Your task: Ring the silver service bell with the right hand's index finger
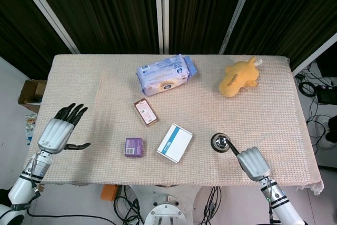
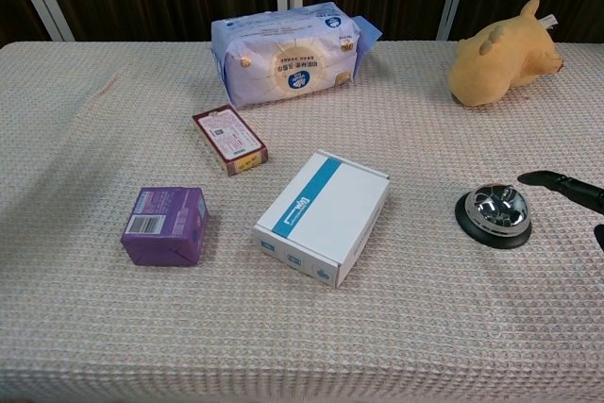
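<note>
My table [image 1: 274, 98], covered w/ a beige woven cloth, carries everything here, dark curtains behind it. Largest item: blue-white tissue pack [image 1: 165, 74], far side of the table, well away from both sets of fingers. Yellow plush toy [image 1: 239, 77] lies far beyond my right hand [image 1: 253, 163], towards the back edge. White box w/ blue stripe [image 1: 175, 142] sits just to the left of the bell, between my two hands. Silver service bell [image 1: 220, 142] on its black base stands near the front edge, right by my right hand; in the head view my pointing finger [image 1: 233, 147] reaches over the bell's near rim, rest of the fingers curled in, holding nothing. In the chest view the black fingertip [image 2: 540, 177] shows just beside the bell [image 2: 494, 211], upper right of it; contact w/ the dome can't be told. Purple box [image 1: 134, 147] sits left of the white box, nearer my left hand [image 1: 57, 133]. Small brown packet [image 1: 145, 111] lies beyond the purple box, towards the tissue pack. Left hand hovers at the table's left edge, fingers spread apart, thumb out to the side, gripping nothing, well apart from every item.
</note>
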Controlling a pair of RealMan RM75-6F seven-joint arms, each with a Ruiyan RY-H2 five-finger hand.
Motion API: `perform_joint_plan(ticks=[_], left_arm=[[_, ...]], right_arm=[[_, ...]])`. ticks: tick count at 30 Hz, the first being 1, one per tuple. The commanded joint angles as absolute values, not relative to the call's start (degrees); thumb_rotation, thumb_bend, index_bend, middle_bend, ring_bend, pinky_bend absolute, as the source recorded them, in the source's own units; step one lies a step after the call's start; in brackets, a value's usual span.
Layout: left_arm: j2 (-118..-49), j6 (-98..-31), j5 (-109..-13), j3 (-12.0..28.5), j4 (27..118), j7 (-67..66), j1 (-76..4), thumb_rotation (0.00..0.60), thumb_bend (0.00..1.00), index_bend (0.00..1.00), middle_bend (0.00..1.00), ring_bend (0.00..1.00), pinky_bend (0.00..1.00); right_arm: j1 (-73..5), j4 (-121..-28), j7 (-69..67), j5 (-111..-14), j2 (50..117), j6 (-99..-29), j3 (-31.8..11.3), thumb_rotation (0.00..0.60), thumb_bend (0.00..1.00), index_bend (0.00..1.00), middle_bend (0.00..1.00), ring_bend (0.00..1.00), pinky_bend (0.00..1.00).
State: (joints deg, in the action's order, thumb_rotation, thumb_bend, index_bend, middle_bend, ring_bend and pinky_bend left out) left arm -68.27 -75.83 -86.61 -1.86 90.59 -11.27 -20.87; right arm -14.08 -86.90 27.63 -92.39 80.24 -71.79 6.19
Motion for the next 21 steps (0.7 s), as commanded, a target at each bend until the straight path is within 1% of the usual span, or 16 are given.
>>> perform_joint_plan(ticks=[1, 10, 14, 18, 21], left_arm=[[-68.32, -75.64, -86.61, -1.73, 90.47, -11.03, -20.75, 0.319, 0.01, 0.05, 0.06, 0.02, 0.16], [-68.52, -75.19, -86.99, -1.24, 89.99, -10.36, -20.36, 0.318, 0.01, 0.05, 0.06, 0.02, 0.16], [-68.31, -75.33, -87.31, -1.02, 90.11, -10.42, -20.17, 0.318, 0.01, 0.05, 0.06, 0.02, 0.16], [-68.1, -75.39, -87.68, -0.77, 90.52, -10.34, -20.08, 0.32, 0.01, 0.05, 0.06, 0.02, 0.16], [-68.11, -75.14, -87.88, -0.66, 90.66, -10.43, -20.12, 0.318, 0.01, 0.05, 0.06, 0.02, 0.16]], right_arm=[[-14.26, -86.79, 27.97, -91.85, 80.75, -71.13, 5.85, 0.6, 0.74, 0.0, 0.91, 0.85, 0.98], [-14.82, -85.97, 29.02, -89.17, 81.82, -67.37, 5.6, 0.6, 0.74, 0.0, 0.91, 0.85, 0.98], [-14.62, -85.9, 27.2, -91.55, 82.1, -69.92, 5.45, 0.6, 0.74, 0.0, 0.91, 0.85, 0.98], [-14.37, -84.66, 24.12, -95.68, 82.64, -74.0, 5.47, 0.6, 0.74, 0.0, 0.91, 0.85, 0.98], [-14.25, -83.36, 23.11, -96.34, 83.28, -74.5, 5.57, 0.6, 0.74, 0.0, 0.91, 0.85, 0.98]])
